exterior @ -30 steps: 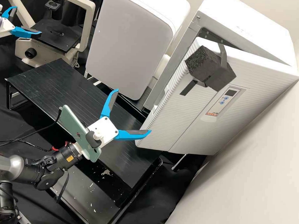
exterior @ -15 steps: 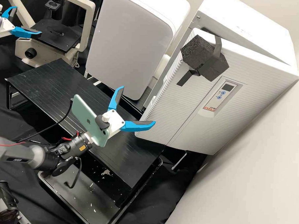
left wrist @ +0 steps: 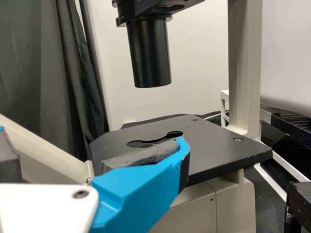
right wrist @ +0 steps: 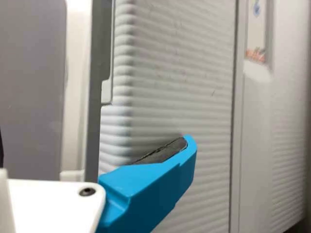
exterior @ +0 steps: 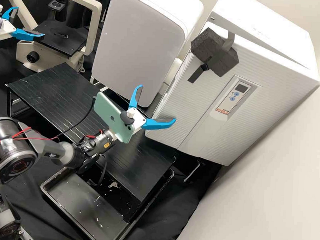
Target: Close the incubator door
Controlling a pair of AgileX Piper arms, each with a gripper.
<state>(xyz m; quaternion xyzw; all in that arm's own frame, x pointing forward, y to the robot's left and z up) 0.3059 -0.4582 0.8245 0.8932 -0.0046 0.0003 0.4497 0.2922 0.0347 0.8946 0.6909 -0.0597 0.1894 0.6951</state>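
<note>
The right tool (exterior: 158,103), white with two bright blue fingers, is released, its fingers spread wide around nothing. One finger overlaps the face of the white, ribbed incubator door (exterior: 195,111); it looks close enough to push, though contact cannot be confirmed.

In the high view, the door spreads from about one to four o'clock of this tool. A narrow wedge between it and the white, box-shaped incubator cabinet (exterior: 290,44) suggests it is slightly ajar, most of its swing done. The hinge seems to be along the far side, toward three o'clock.

The door should handle as one stiff, fairly heavy panel, turning easily on its hinge. Its hard ribs offer little grip, so a blue finger could slide. Nothing needs pinching: a steady, level push near the free edge should give the best leverage and seat the seal. The dark grey foam block (exterior: 212,51), strapped on at one o'clock, is a softer place to press or grasp, but may shift. The small control panel (exterior: 232,97) at three o'clock is better avoided.

Farther out, at ten o'clock, the left tool (exterior: 30,22) is also unclenched and empty, beside the cream and black microscope (exterior: 69,45).
</note>
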